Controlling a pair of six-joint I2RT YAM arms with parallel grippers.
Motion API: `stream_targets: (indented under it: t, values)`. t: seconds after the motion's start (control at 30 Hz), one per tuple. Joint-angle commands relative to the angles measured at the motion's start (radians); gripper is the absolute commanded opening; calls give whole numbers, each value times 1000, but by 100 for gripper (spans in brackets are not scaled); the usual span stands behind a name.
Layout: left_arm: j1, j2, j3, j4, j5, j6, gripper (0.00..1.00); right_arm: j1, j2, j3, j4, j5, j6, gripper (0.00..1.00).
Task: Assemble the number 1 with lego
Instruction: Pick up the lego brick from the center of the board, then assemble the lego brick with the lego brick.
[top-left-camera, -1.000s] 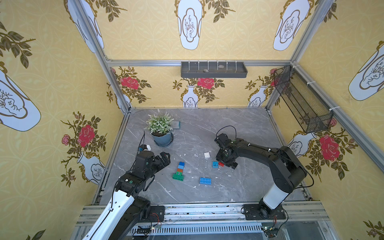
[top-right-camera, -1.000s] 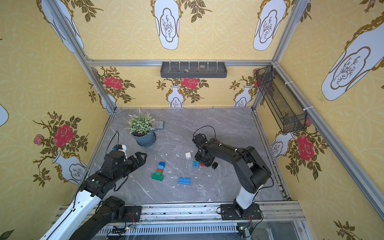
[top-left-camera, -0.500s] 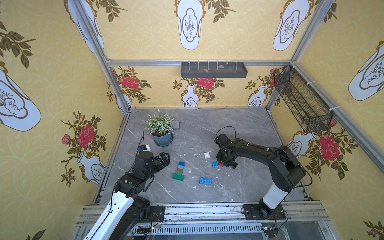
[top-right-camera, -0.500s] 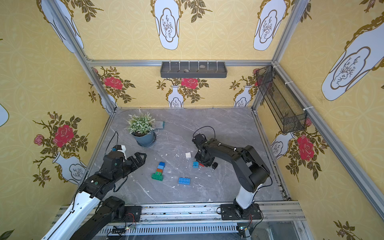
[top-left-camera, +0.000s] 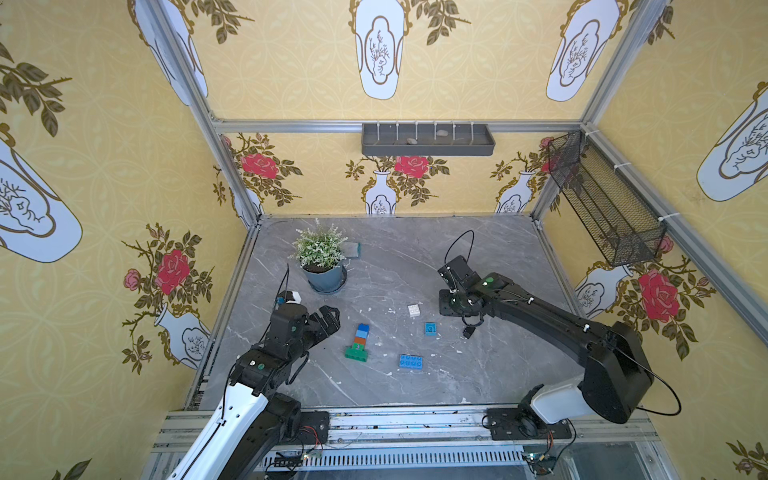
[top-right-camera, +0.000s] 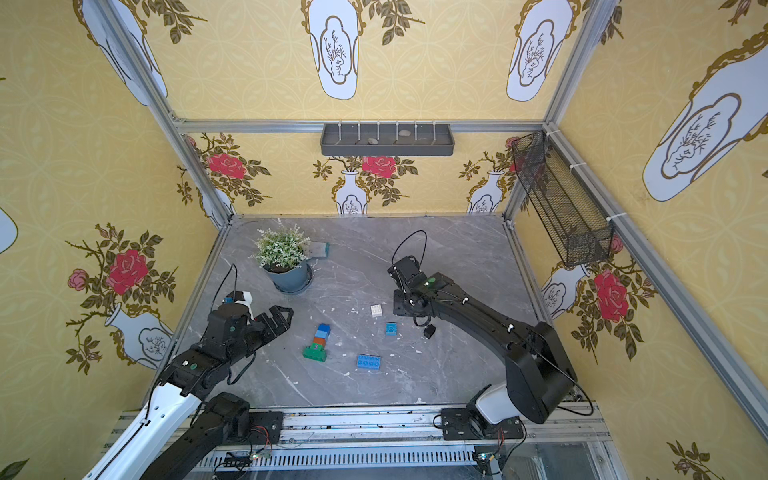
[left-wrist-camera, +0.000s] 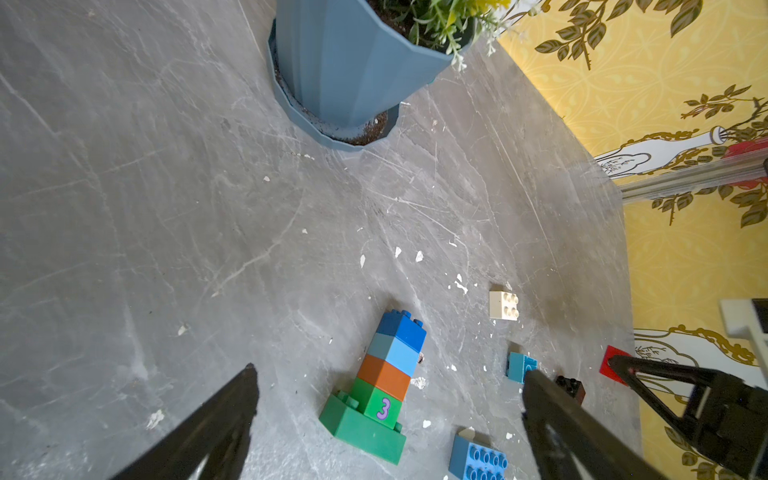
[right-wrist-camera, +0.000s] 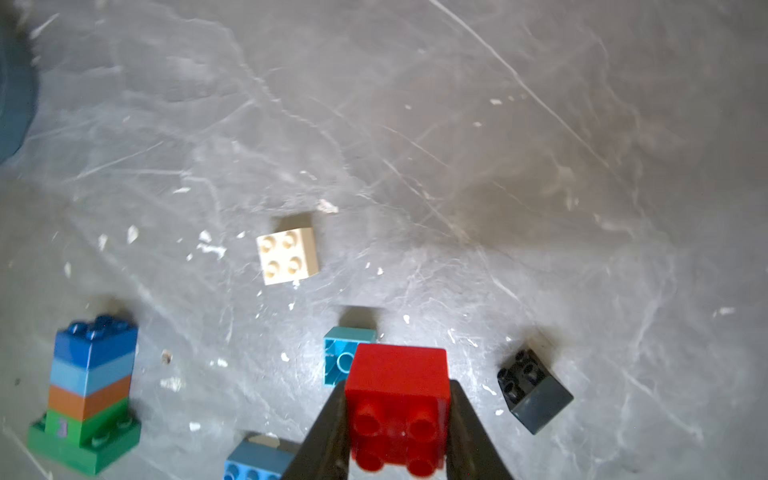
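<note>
A: Right jaws?
B: Gripping red brick (right-wrist-camera: 397, 395), clear of bench (top-left-camera: 374, 270), near teal brick (right-wrist-camera: 338, 361).
A: Left jaws?
B: Wide, empty, near stack (top-left-camera: 358, 340). White brick (top-left-camera: 413, 310), black brick (top-left-camera: 468, 332), blue brick (top-left-camera: 410, 361) loose on bench.

Surface: grey marbled surface (top-left-camera: 395, 266), scratched and dotted with white flecks.
Far left: potted plant (top-left-camera: 324, 277) in a blue pot, with a small grey-green pad (top-left-camera: 352, 249) just behind it.
Middle: brick stack (top-left-camera: 358, 343), lying on its side. Long green base, then green, orange, light blue, blue.
Right of stack: white brick (top-left-camera: 413, 309), studs up. Light blue brick (top-left-camera: 430, 329), hollow underside showing. Black brick (top-left-camera: 468, 331), tipped.
Front: long blue brick (top-left-camera: 410, 361), flat.
</note>
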Motion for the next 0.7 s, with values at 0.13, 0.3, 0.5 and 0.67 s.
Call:
stream_targets:
  t: [0.13, 0.3, 0.5, 0.67]
  values:
    - [1, -12, -13, 21, -9, 8, 100, 151, 17, 25, 47, -141, -600, 0]
    - [1, -33, -16, 11, -20, 6, 100, 239, 91, 48, -21, -211, -812, 0]
    - [1, -55, -20, -2, -30, -1, 100, 331, 162, 63, -94, -261, -931, 1]
    - [1, -58, -21, -6, -32, -11, 100, 386, 247, 103, -167, -199, -932, 2]
